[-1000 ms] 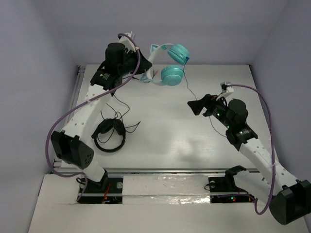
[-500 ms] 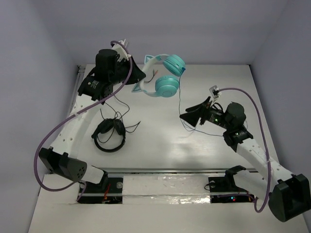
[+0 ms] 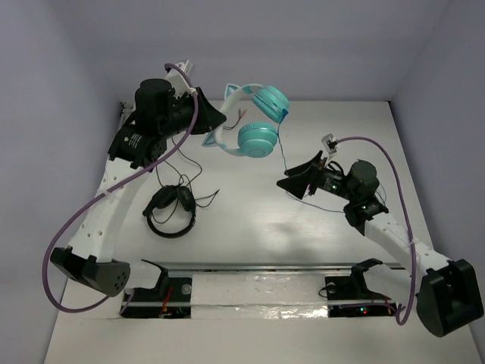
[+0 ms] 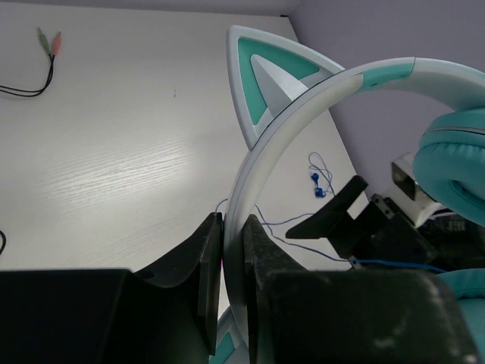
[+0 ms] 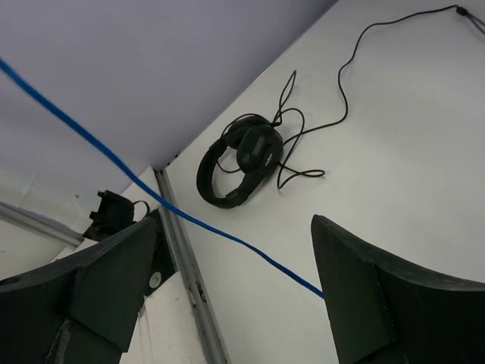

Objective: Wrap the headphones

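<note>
Clamping headphones (image 3: 256,139), left end effector (image 4: 232,244); right end effector (image 5: 233,227) seemingly spread.

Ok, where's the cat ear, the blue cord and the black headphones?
Cat ear (image 4: 261,80): left wrist view, on its teal middle.
Blue cord (image 5: 91,139): right wrist view, on its upper stretch.
Black headphones (image 5: 258,149): right wrist view, on an ear cup.

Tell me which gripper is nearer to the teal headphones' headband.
Left. The left gripper is shut on the headband itself. The right gripper sits apart, to its right and nearer the bases, open, with the blue cord passing between its jaws.
</note>
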### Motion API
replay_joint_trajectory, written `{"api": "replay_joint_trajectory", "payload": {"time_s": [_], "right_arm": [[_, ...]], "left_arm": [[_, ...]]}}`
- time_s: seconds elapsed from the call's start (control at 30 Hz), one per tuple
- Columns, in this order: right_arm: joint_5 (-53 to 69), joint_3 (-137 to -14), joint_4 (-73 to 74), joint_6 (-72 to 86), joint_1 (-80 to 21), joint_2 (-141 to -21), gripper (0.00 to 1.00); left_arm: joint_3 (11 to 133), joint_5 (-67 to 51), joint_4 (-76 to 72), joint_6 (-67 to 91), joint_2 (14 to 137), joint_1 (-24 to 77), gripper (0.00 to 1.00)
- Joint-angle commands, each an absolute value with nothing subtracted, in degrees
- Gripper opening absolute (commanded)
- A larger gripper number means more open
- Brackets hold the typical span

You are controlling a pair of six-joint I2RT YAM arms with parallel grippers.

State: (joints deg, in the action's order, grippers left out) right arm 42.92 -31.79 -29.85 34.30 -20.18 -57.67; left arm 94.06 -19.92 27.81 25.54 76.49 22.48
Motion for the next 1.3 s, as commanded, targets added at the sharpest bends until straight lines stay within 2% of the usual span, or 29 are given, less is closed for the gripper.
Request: {"api": "replay_joint_trajectory", "payload": {"time_s": [0.0, 0.13, 0.17, 0.23, 0.33, 0.47, 0.67, 0.83, 1.0, 1.27], "right_arm": [[43.42, -33.14, -36.29, 34.97, -22.06, -61.16, 0.88], [41.67, -32.78, -38.49, 34.80, -25.66, -65.21, 0.79], [40.96, -32.44, -39.02, 34.89, -26.19, -65.74, 0.73], [39.03, -30.86, -41.12, 35.86, -26.98, -66.79, 0.70], [36.39, -28.66, -43.32, 37.43, -27.50, -67.50, 0.59], [35.16, -26.99, -44.91, 39.64, -29.52, -67.59, 0.33], [24.27, -27.94, -31.58, 39.11, -33.83, -65.22, 0.13], [14.60, -31.37, -20.24, 36.66, -34.37, -62.41, 0.07], [11.08, -34.19, -17.31, 35.86, -36.20, -65.03, 0.05], [4.58, -37.88, -16.17, 35.59, -49.36, -72.15, 0.03]], "left_arm": [[96.42, -24.08, 22.24, 28.21, 72.86, 22.41, 0.00], [97.12, -25.14, 21.62, 29.44, 73.47, 22.41, 0.00], [97.55, -25.14, 21.71, 29.62, 73.65, 22.41, 0.00], [98.43, -25.22, 21.45, 30.32, 74.35, 22.41, 0.00], [99.84, -23.03, 21.01, 31.55, 75.23, 22.41, 0.00], [98.27, -23.30, 16.71, 35.58, 76.38, 22.41, 0.00], [86.24, -20.83, 4.15, 45.24, 76.47, 22.41, 0.00], [74.90, -21.62, -4.73, 50.18, 77.08, 22.41, 0.00], [65.94, -19.33, -12.29, 55.80, 76.64, 23.64, 0.00], [61.27, -12.76, -20.03, 64.32, 76.73, 25.58, 0.00]]}}
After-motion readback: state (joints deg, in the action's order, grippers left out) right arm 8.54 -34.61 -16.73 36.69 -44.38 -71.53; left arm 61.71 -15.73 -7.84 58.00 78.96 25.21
